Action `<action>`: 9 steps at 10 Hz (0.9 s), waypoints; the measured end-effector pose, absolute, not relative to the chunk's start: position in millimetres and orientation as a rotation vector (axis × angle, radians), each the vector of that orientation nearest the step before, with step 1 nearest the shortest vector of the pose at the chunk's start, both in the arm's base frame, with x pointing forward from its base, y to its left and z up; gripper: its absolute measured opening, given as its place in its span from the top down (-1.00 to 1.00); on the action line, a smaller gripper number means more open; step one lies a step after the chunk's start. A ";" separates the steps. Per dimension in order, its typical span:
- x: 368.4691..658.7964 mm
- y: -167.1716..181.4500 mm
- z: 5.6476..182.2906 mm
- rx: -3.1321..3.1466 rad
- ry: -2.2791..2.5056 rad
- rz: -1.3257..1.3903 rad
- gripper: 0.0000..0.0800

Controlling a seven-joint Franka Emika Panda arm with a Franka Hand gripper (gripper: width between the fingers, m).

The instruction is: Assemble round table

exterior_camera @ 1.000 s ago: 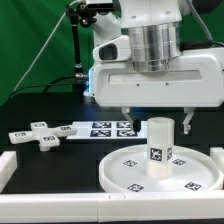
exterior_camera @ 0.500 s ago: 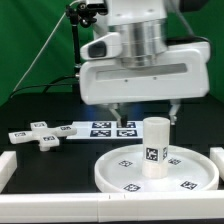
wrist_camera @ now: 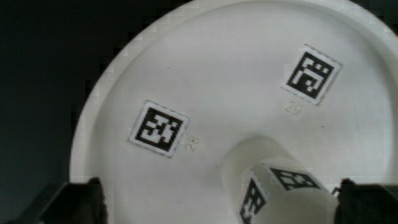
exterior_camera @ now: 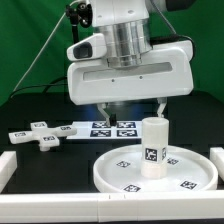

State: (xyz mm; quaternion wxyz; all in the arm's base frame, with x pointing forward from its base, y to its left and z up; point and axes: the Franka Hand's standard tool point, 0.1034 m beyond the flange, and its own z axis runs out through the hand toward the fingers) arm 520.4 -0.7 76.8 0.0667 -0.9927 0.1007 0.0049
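- Gripper (exterior_camera: 135,114) has slid toward the exterior view's left since the earlier frame, jaws wide apart, holding nothing.
- Leg (exterior_camera: 153,147), a short smooth white cylinder, stands upright at the centre of the round disc (exterior_camera: 105,172), which is rimmed, tagged plastic.
- Leg step looks done; how firmly it is seated, can't tell.
- Cross-shaped foot (exterior_camera: 38,134) lies loose, well apart; probably still to fit.
- Marker board (exterior_camera: 112,127) lies flat behind.

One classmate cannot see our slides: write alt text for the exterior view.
A short white leg stands upright at the middle of a round white disc, the robot's open gripper hanging above, empty. A cross-shaped foot lies apart at the exterior view's left, beside the marker board.
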 end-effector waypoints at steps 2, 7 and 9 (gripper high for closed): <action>501.8 -30.8 74.7 -3.018 0.056 -0.011 -0.62; 488.3 -70.9 78.0 -3.028 0.037 -0.033 -0.62; 488.6 -76.4 78.6 -3.029 0.065 -0.047 -0.62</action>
